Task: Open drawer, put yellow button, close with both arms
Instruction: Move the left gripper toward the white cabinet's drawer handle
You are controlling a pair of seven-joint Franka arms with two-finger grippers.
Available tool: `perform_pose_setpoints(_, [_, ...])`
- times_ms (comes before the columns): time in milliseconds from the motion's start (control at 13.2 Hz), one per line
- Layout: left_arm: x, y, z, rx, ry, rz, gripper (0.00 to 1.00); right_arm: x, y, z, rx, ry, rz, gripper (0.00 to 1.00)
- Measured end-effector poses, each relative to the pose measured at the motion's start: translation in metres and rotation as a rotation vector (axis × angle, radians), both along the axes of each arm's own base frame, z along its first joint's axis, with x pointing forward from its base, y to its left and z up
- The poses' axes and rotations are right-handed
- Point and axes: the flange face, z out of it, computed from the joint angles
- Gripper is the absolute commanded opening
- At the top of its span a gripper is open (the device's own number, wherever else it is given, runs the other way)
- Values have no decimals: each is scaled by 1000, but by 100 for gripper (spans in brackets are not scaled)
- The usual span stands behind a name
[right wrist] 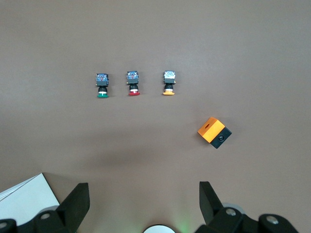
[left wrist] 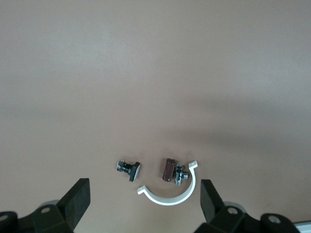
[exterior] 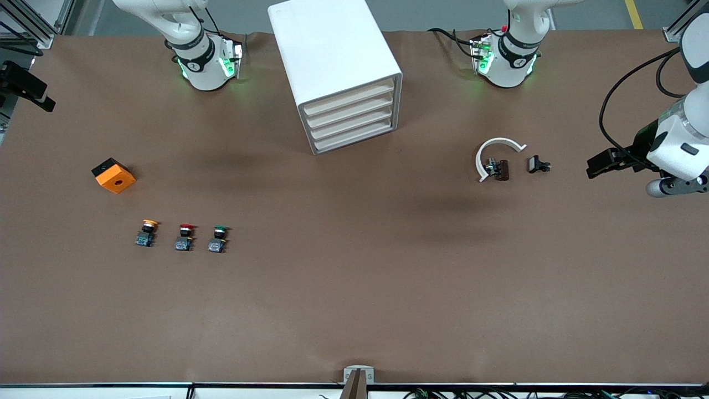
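The white cabinet [exterior: 338, 72] stands at the middle of the table near the arms' bases. Its uppermost drawer [exterior: 349, 101] is shut, as are the three below it. The yellow button [exterior: 147, 233] lies on its side on the table toward the right arm's end and also shows in the right wrist view [right wrist: 169, 83]. My right gripper [right wrist: 143, 187] is open and empty, high over the table near its base. My left gripper [left wrist: 145, 187] is open and empty, high over a white curved clamp [left wrist: 170, 196]. The left arm's wrist [exterior: 678, 144] shows at the front view's edge.
A red-capped switch [exterior: 185, 237] and a green-capped switch [exterior: 218, 239] lie in a row beside the yellow button. An orange box [exterior: 113, 175] lies farther from the camera than the row. The white clamp [exterior: 496, 152], a brown part [exterior: 502, 169] and a small black part [exterior: 537, 164] lie toward the left arm's end.
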Motion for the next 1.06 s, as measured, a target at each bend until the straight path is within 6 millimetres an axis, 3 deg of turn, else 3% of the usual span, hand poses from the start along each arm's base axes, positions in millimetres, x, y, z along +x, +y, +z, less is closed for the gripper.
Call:
perform_pose_setpoints(152, [0,-6,7,1,9,5,100,0,0,0,0,0,0,100])
perform_pose_setpoints(304, [-2,-27,10,9,6,95,100,0,-1,0,0,1,-3,100])
perform_pose_setpoints(456, [-5,-72,5,22,12,203,100,2,-5,-6,-7,14,-9,100])
perform_pose_setpoints(684, [-5,-155,-14,38,30,377,100,16,-8,-26,-16,52,-13,100])
perform_pose_setpoints(1063, [10,-260,-81,103,99,752,100,40,-18,-59,-19,90,26,100])
